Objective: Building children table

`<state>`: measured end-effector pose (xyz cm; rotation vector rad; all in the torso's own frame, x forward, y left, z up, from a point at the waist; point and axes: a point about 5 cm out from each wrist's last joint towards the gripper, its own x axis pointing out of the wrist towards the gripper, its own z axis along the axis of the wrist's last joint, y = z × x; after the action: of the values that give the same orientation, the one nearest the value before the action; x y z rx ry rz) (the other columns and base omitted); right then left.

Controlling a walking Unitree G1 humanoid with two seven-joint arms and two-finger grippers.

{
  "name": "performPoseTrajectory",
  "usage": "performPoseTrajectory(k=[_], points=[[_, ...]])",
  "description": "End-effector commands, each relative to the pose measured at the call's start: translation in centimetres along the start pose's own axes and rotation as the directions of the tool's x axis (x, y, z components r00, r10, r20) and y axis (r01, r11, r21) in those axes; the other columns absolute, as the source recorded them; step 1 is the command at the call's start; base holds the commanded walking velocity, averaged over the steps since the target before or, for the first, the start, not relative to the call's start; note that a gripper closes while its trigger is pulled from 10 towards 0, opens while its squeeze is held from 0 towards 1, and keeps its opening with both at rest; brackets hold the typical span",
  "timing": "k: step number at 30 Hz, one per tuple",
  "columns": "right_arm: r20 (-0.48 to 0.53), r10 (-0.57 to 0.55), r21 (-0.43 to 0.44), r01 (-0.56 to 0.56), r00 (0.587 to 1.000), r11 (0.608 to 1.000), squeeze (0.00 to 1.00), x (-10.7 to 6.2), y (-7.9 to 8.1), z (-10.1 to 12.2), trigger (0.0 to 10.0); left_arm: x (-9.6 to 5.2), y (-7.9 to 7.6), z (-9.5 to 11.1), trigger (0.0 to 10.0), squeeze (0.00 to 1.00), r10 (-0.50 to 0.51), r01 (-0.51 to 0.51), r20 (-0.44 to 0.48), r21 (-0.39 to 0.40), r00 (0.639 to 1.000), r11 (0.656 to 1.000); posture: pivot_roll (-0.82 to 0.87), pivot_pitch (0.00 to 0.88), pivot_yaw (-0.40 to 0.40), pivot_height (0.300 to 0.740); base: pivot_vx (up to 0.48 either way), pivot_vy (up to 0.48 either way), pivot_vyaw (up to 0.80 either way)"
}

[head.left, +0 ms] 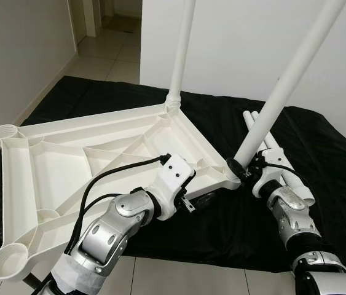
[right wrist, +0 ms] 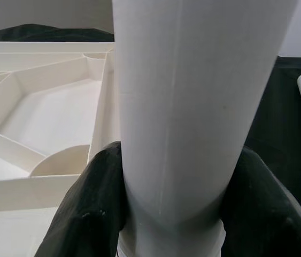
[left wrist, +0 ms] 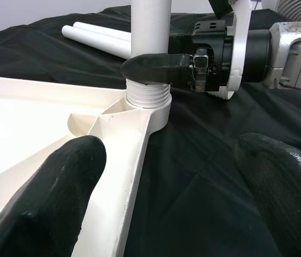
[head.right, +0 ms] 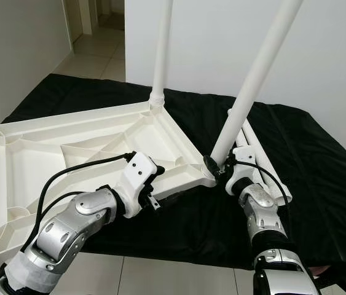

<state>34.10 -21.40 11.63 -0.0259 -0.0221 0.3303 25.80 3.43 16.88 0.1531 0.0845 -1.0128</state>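
We read no writing on the inverted white tabletop [head.left: 99, 153], which lies on a black cloth [head.left: 320, 160] over pale floor tiles [head.left: 179, 276] near a white wall [head.left: 234, 43]. Our right gripper [head.left: 241, 170] pinches the tilted leg [head.left: 283, 92] just above its corner socket, while our left gripper [left wrist: 166, 187], fingers spread, straddles the tabletop's rim just beside that socket; another leg [head.left: 182, 49] stands upright in the far corner

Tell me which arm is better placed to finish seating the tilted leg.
Right. The right gripper already clasps the tilted leg at its corner socket; the left gripper is open beside the tabletop edge.
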Motion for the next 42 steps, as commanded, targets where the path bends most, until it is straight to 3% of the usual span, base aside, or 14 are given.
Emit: performPoseTrajectory(k=[1,11,16,23,27,31,40,41,42], points=[[-0.065,-0.074,0.033,0.076,0.995,0.997,0.00,-0.7,-0.6,-1.4,10.0,0.1,-0.3,0.5,10.0,0.00,-0.047,0.047,0.009,0.008,0.999,0.999,0.00,0.000,-0.072,0.740,0.000,0.000,0.00],[-0.050,-0.223,0.090,0.227,0.974,0.970,0.00,-0.1,1.6,-1.5,10.0,0.3,-0.5,0.4,10.0,0.00,-0.053,0.053,0.012,0.007,0.999,0.999,-0.01,0.000,-0.084,0.740,0.000,0.000,0.00],[-0.076,-0.386,0.096,0.392,0.919,0.915,0.00,0.0,3.4,-1.5,10.0,0.4,-0.6,0.4,10.0,0.00,-0.058,0.058,0.015,0.009,0.998,0.998,-0.01,0.000,-0.088,0.740,0.000,0.000,0.00],[-0.086,-0.465,0.107,0.473,0.881,0.875,0.00,-0.3,5.1,-1.4,10.0,0.5,-0.7,0.4,10.0,0.00,-0.061,0.061,0.019,0.010,0.998,0.998,-0.01,0.000,-0.091,0.740,0.000,0.000,0.00],[-0.124,-0.562,0.144,0.575,0.818,0.806,0.00,-1.4,6.6,-1.5,10.0,0.5,-0.8,0.4,10.0,0.00,-0.067,0.067,0.020,0.010,0.998,0.998,-0.01,0.000,-0.090,0.740,0.000,0.000,0.00],[-0.159,-0.538,0.171,0.559,0.828,0.811,0.00,-1.7,8.0,-1.7,10.0,0.5,-0.8,0.4,10.0,0.00,-0.071,0.070,0.018,0.011,0.997,0.997,-0.01,0.000,-0.090,0.740,0.000,0.000,0.00],[-0.162,-0.499,0.177,0.522,0.852,0.834,0.00,-2.4,8.6,-1.7,10.0,0.3,-0.8,0.4,10.0,0.00,-0.070,0.070,0.015,0.011,0.997,0.997,-0.01,0.000,-0.087,0.740,0.000,0.000,0.00],[-0.153,-0.492,0.175,0.514,0.857,0.840,1.00,-2.5,8.6,-1.6,10.0,0.3,-0.8,0.3,10.0,0.00,-0.070,0.070,0.014,0.011,0.997,0.997,-0.01,0.000,-0.087,0.740,0.000,0.000,0.00],[-0.153,-0.492,0.175,0.514,0.857,0.840,1.00,-2.5,8.6,-1.6,10.0,0.3,-0.8,0.3,10.0,0.00,-0.070,0.070,0.014,0.011,0.997,0.997,-0.01,0.000,-0.087,0.740,0.000,0.000,0.00]])
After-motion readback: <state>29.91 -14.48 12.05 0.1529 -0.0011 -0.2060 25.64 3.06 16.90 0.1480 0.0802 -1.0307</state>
